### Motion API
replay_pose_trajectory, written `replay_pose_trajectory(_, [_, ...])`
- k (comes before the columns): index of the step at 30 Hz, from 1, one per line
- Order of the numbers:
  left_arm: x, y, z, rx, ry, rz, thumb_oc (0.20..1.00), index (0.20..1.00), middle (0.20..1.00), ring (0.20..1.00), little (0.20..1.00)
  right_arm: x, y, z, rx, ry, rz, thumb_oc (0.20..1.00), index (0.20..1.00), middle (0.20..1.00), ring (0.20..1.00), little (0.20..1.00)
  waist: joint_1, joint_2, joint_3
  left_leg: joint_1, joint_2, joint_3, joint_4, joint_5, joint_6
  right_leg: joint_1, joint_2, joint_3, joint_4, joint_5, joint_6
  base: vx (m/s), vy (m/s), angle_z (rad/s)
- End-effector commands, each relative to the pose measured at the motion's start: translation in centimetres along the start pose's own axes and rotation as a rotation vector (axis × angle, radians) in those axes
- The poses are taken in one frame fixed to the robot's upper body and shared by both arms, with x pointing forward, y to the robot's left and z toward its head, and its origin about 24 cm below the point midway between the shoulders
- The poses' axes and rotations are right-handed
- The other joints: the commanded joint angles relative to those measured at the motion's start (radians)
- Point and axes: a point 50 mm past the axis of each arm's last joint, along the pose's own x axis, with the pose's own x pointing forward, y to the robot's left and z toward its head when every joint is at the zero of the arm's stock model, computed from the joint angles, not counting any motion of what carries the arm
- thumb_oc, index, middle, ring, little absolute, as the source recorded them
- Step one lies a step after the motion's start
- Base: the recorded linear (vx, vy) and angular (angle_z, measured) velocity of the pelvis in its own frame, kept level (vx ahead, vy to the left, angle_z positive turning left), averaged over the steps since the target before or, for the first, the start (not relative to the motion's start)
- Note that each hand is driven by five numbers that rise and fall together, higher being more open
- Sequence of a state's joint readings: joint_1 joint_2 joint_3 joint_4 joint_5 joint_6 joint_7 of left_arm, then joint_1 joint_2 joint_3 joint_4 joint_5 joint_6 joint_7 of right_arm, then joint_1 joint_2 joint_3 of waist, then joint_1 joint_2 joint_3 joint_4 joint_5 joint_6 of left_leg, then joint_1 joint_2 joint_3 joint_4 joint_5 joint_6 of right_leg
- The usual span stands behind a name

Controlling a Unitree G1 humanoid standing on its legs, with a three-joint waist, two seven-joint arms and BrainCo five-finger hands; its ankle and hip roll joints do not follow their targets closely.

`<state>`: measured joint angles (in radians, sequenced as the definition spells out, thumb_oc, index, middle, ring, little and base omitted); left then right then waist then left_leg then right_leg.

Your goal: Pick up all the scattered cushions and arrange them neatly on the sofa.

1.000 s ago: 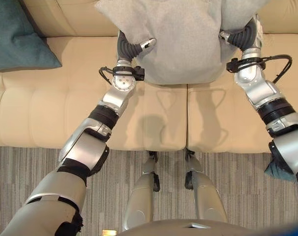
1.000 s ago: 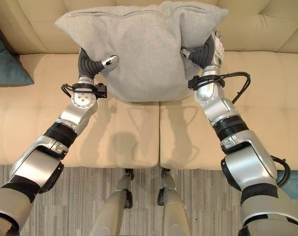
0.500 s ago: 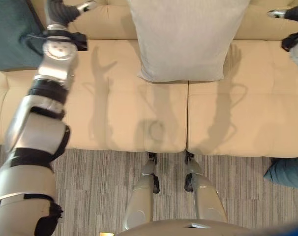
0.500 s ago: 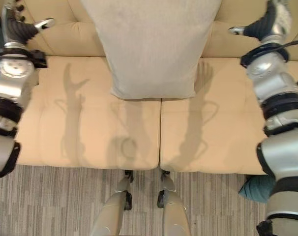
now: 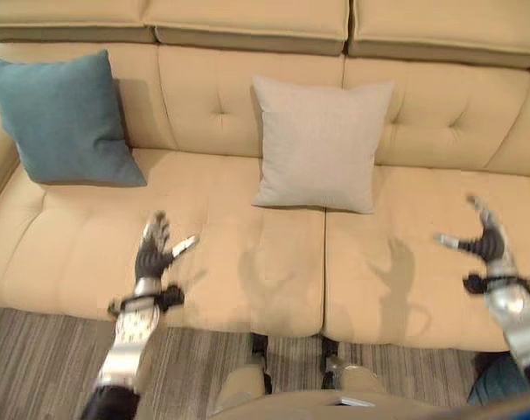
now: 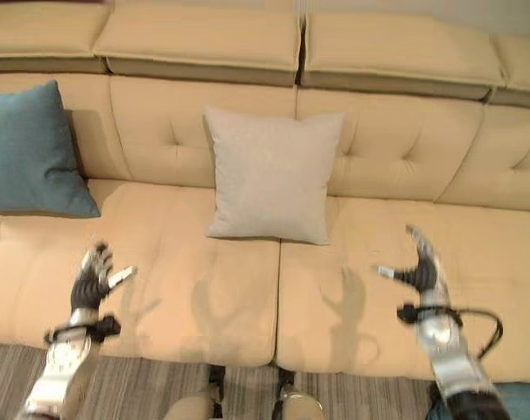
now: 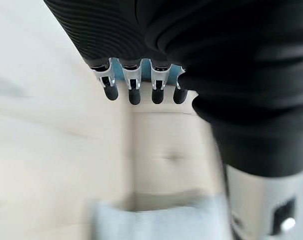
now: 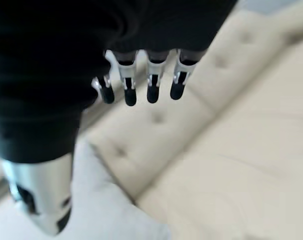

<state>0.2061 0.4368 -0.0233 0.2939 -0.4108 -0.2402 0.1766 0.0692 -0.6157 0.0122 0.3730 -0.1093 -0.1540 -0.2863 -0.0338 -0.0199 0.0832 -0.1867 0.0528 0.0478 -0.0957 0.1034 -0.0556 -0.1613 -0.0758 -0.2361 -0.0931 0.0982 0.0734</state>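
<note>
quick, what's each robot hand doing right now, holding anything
Left robot hand: open, fingers spread, holding nothing, over the beige sofa seat.
Right robot hand: open, fingers spread, holding nothing.

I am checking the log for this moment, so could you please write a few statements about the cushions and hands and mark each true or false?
1. The grey cushion leans upright against the sofa backrest. True.
2. The left hand grips the grey cushion. False: its fingers are straight and it holds nothing, above the seat.
3. A teal cushion stands at the sofa's left end. True.
4. The right hand is shut on a cushion. False: it is open and empty.
5. The two sofa cushions touch each other. False: bare backrest separates them.
</note>
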Motion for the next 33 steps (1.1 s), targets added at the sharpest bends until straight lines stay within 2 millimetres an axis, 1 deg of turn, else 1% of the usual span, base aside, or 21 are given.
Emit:
replay_pose_trajectory(1, [1.4, -0.6, 0.5, 0.086, -0.027, -0.081, 1.000, 1.000, 1.000, 1.000, 1.000, 0.8, 0.5, 0.1, -0.046, -0.019, 0.038, 1.000, 1.000, 1.000, 1.000, 1.000, 0.019, -0.017, -0.026, 0.078, -0.009, 0.053, 0.008, -0.092, -0.017, 0.065, -0.024, 0.003, 0.006, -0.055, 0.076, -0.03, 0.001, 0.00])
replay_pose_trajectory(5, [-0.4, -0.4, -4.2, 0.142, 0.177, -0.083, 1.000, 1.000, 1.000, 1.000, 1.000, -1.1, 3.2, -3.4, -0.029, 0.145, 0.123, 1.000, 1.000, 1.000, 1.000, 1.000, 0.022, -0.015, -0.029, 0.116, -0.008, 0.056, 0.008, -0.098, -0.013, 0.101, -0.015, 0.008, 0.006, -0.063, 0.072, -0.07, -0.005, -0.03])
replay_pose_trajectory(6, [-0.8, -0.3, -5.1, 0.150, 0.219, -0.079, 1.000, 1.000, 1.000, 1.000, 1.000, -1.6, 3.8, -4.2, -0.023, 0.186, 0.142, 1.000, 1.000, 1.000, 1.000, 1.000, 0.023, -0.016, -0.032, 0.123, -0.007, 0.055, 0.008, -0.098, -0.013, 0.108, -0.013, 0.011, 0.006, -0.065, 0.071, -0.12, -0.036, -0.03])
replay_pose_trajectory(7, [-1.7, 0.0, -7.3, 0.189, 0.320, -0.067, 1.000, 1.000, 1.000, 1.000, 1.000, -2.9, 5.0, -5.9, -0.043, 0.270, 0.192, 1.000, 1.000, 1.000, 1.000, 1.000, 0.026, -0.017, -0.033, 0.147, -0.002, 0.060, 0.008, -0.100, -0.015, 0.132, -0.010, 0.009, 0.006, -0.073, 0.067, -0.09, -0.051, -0.01])
replay_pose_trajectory(8, [-2.4, -0.1, -8.4, 0.193, 0.377, -0.069, 1.000, 1.000, 1.000, 1.000, 1.000, -3.7, 5.8, -6.8, -0.041, 0.318, 0.220, 1.000, 1.000, 1.000, 1.000, 1.000, 0.027, -0.019, -0.034, 0.159, 0.000, 0.061, 0.008, -0.102, -0.016, 0.148, -0.007, 0.011, 0.006, -0.080, 0.064, -0.08, -0.057, -0.02])
replay_pose_trajectory(11, [-3.7, 0.4, -10.7, 0.261, 0.495, -0.066, 1.000, 1.000, 1.000, 1.000, 1.000, -5.5, 7.0, -8.6, -0.057, 0.416, 0.280, 1.000, 1.000, 1.000, 1.000, 1.000, 0.026, -0.017, -0.036, 0.184, 0.009, 0.057, 0.008, -0.103, -0.019, 0.177, 0.002, 0.012, 0.006, -0.095, 0.055, -0.02, -0.047, -0.01])
replay_pose_trajectory(12, [-4.2, 0.6, -11.4, 0.275, 0.540, -0.063, 1.000, 1.000, 1.000, 1.000, 1.000, -6.0, 7.6, -9.0, -0.063, 0.440, 0.305, 1.000, 1.000, 1.000, 1.000, 1.000, 0.023, -0.016, -0.032, 0.191, 0.012, 0.054, 0.008, -0.100, -0.021, 0.186, 0.007, 0.014, 0.006, -0.101, 0.049, -0.04, -0.058, 0.02])
replay_pose_trajectory(14, [-4.8, 0.8, -12.4, 0.304, 0.599, -0.059, 1.000, 1.000, 1.000, 1.000, 1.000, -6.8, 8.3, -9.6, -0.082, 0.484, 0.346, 1.000, 1.000, 1.000, 1.000, 1.000, 0.021, -0.014, -0.024, 0.202, 0.015, 0.050, 0.008, -0.094, -0.022, 0.198, 0.014, 0.015, 0.006, -0.108, 0.041, -0.07, -0.054, 0.03])
replay_pose_trajectory(15, [-5.5, 0.9, -13.2, 0.318, 0.657, -0.053, 1.000, 1.000, 1.000, 1.000, 1.000, -7.6, 8.9, -10.2, -0.089, 0.523, 0.375, 1.000, 1.000, 1.000, 1.000, 1.000, 0.021, -0.012, -0.019, 0.217, 0.017, 0.049, 0.008, -0.090, -0.022, 0.209, 0.017, 0.020, 0.006, -0.114, 0.037, -0.08, -0.038, 0.03])
replay_pose_trajectory(17, [-6.0, 0.9, -13.8, 0.328, 0.692, -0.054, 1.000, 1.000, 1.000, 1.000, 1.000, -8.1, 9.2, -10.6, -0.112, 0.551, 0.398, 1.000, 1.000, 1.000, 1.000, 1.000, 0.025, -0.013, -0.008, 0.224, 0.016, 0.038, 0.037, -0.094, -0.019, 0.217, 0.016, 0.029, 0.006, -0.113, 0.035, -0.10, -0.010, 0.01])
replay_pose_trajectory(18, [-6.0, 0.7, -13.9, 0.333, 0.702, -0.057, 1.000, 1.000, 1.000, 1.000, 1.000, -8.2, 9.2, -10.9, -0.124, 0.565, 0.404, 1.000, 1.000, 1.000, 1.000, 1.000, 0.028, -0.017, 0.001, 0.216, 0.009, 0.018, 0.070, -0.113, -0.016, 0.216, 0.013, 0.038, 0.006, -0.107, 0.033, -0.09, 0.001, -0.02])
replay_pose_trajectory(19, [-6.0, 0.7, -13.9, 0.332, 0.702, -0.057, 1.000, 1.000, 1.000, 1.000, 1.000, -8.2, 9.2, -10.8, -0.124, 0.565, 0.403, 1.000, 1.000, 1.000, 1.000, 1.000, 0.028, -0.017, 0.002, 0.215, 0.010, 0.018, 0.073, -0.115, -0.016, 0.216, 0.013, 0.037, 0.006, -0.107, 0.033, -0.19, 0.016, -0.07])
replay_pose_trajectory(20, [-6.2, 0.2, -14.3, 0.331, 0.724, -0.074, 1.000, 1.000, 1.000, 1.000, 1.000, -8.3, 9.2, -11.1, -0.145, 0.577, 0.413, 1.000, 1.000, 1.000, 1.000, 1.000, 0.034, -0.028, 0.015, 0.198, -0.019, -0.028, 0.151, -0.169, -0.014, 0.210, -0.002, 0.048, 0.007, -0.091, 0.032, -0.19, 0.037, -0.10])
replay_pose_trajectory(22, [-6.1, -0.3, -14.3, 0.320, 0.725, -0.081, 1.000, 1.000, 1.000, 1.000, 1.000, -8.2, 9.2, -11.1, -0.152, 0.588, 0.420, 1.000, 1.000, 1.000, 1.000, 1.000, 0.034, -0.035, 0.022, 0.201, -0.043, -0.068, 0.205, -0.221, -0.012, 0.195, -0.016, 0.059, 0.015, -0.076, 0.032, -0.24, 0.078, -0.23])
replay_pose_trajectory(23, [-5.9, -0.6, -14.2, 0.316, 0.715, -0.089, 1.000, 1.000, 1.000, 1.000, 1.000, -8.1, 9.4, -11.1, -0.157, 0.588, 0.429, 1.000, 1.000, 1.000, 1.000, 1.000, 0.032, -0.031, 0.024, 0.210, -0.052, -0.097, 0.228, -0.225, -0.014, 0.179, -0.017, 0.066, 0.021, -0.066, 0.032, -0.28, 0.153, -0.47])
replay_pose_trajectory(24, [-5.7, -1.2, -14.2, 0.296, 0.707, -0.096, 1.000, 1.000, 1.000, 1.000, 1.000, -8.2, 9.5, -11.2, -0.158, 0.603, 0.443, 1.000, 1.000, 1.000, 1.000, 1.000, 0.025, -0.023, 0.018, 0.233, -0.058, -0.137, 0.225, -0.239, -0.013, 0.145, -0.016, 0.078, 0.032, -0.051, 0.034, -0.25, 0.173, -0.51])
replay_pose_trajectory(25, [-5.6, -1.5, -14.1, 0.301, 0.701, -0.108, 1.000, 1.000, 1.000, 1.000, 1.000, -8.3, 9.5, -11.3, -0.167, 0.614, 0.448, 1.000, 1.000, 1.000, 1.000, 1.000, 0.021, -0.020, 0.014, 0.239, -0.065, -0.149, 0.208, -0.257, -0.004, 0.127, -0.019, 0.084, 0.040, -0.046, 0.038, -0.24, 0.187, -0.43])
replay_pose_trajectory(27, [-5.4, -2.0, -14.0, 0.306, 0.697, -0.122, 1.000, 1.000, 1.000, 1.000, 1.000, -8.3, 9.6, -11.3, -0.185, 0.619, 0.452, 1.000, 1.000, 1.000, 1.000, 1.000, 0.009, -0.014, 0.008, 0.260, -0.075, -0.149, 0.142, -0.261, 0.015, 0.076, -0.032, 0.094, 0.062, -0.019, 0.049, -0.21, 0.187, -0.20])
replay_pose_trajectory(29, [-4.8, -2.5, -13.7, 0.320, 0.681, -0.138, 1.000, 1.000, 1.000, 1.000, 1.000, -8.0, 9.8, -11.2, -0.198, 0.622, 0.453, 1.000, 1.000, 1.000, 1.000, 1.000, 0.003, -0.017, 0.015, 0.261, -0.098, -0.152, 0.117, -0.256, 0.029, 0.032, -0.053, 0.105, 0.074, 0.015, 0.068, -0.25, 0.203, -0.17])
replay_pose_trajectory(31, [-4.4, -2.8, -13.5, 0.343, 0.673, -0.155, 1.000, 1.000, 1.000, 1.000, 1.000, -8.0, 10.4, -10.9, -0.212, 0.613, 0.472, 1.000, 1.000, 1.000, 1.000, 1.000, 0.005, -0.022, 0.027, 0.259, -0.121, -0.156, 0.098, -0.248, 0.043, 0.002, -0.067, 0.115, 0.075, 0.040, 0.085, -0.25, 0.173, -0.43])
replay_pose_trajectory(33, [-4.6, -2.8, -13.9, 0.376, 0.696, -0.170, 1.000, 1.000, 1.000, 1.000, 1.000, -7.9, 10.9, -10.6, -0.211, 0.609, 0.483, 1.000, 1.000, 1.000, 1.000, 1.000, 0.008, -0.022, 0.039, 0.260, -0.130, -0.147, 0.075, -0.232, 0.054, -0.021, -0.078, 0.113, 0.076, 0.060, 0.100, -0.24, 0.136, -0.49])
